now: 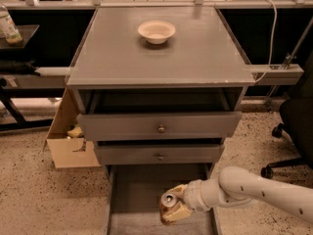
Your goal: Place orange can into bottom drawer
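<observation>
The grey cabinet [161,62] fills the middle of my view. Its two upper drawers are partly pulled out, and below them, at 6 o'clock, the bottom drawer [142,190] is pulled out farthest towards me, its flat grey floor bare where I can see it. My arm [259,192] comes in from about 4 o'clock and reaches across the drawer's right wall. A cardboard box [63,143] sits on the floor at the cabinet's 9 o'clock, and a cream bowl [156,32] rests on the cabinet top towards 12 o'clock, well apart from the work.

The gripper [172,208] hangs over the right half of the drawer, near its front end. Its tan fingers [179,213] are closed on the orange can [168,199], which tilts so that its silver top faces up and towards me. I cannot tell whether the can's base touches the drawer floor or sits just above it.

I judge this to be the placing step: the carry is done, the can is inside the drawer's outline, and the release is not yet made. Next I want a short descent until the base is on the floor, with the can brought more upright so it does not roll. Then I part the jaws and lift out towards 4 o'clock, clear of the drawer above.
</observation>
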`<state>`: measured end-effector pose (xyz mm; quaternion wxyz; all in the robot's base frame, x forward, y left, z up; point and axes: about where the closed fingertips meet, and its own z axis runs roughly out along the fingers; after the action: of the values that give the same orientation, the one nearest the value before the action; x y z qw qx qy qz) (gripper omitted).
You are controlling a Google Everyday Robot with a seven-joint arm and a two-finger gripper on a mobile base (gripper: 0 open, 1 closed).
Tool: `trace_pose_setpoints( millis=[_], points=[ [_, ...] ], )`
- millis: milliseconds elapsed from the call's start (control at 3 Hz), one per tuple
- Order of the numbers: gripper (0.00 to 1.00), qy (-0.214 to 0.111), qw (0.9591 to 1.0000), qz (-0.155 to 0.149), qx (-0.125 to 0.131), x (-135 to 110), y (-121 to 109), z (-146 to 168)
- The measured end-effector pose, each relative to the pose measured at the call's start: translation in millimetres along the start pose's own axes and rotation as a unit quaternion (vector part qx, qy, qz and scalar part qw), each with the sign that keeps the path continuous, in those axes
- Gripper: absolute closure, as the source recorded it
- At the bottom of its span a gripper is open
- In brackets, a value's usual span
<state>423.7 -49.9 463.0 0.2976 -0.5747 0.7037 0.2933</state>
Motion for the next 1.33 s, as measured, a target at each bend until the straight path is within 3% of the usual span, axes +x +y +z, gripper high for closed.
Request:
trace_pose_setpoints(
  millis=[333,667,1333],
  points=[
    [1.0,0.006,0.9987,0.017,0.048,69.9,-34.8,32.7],
    [1.0,0.011,0.9965,0.045,0.069,116.6,-59.0,64.4],
    [1.0,0.017,0.9962,0.045,0.073,120.2,-62.1,72.5]
  ],
)
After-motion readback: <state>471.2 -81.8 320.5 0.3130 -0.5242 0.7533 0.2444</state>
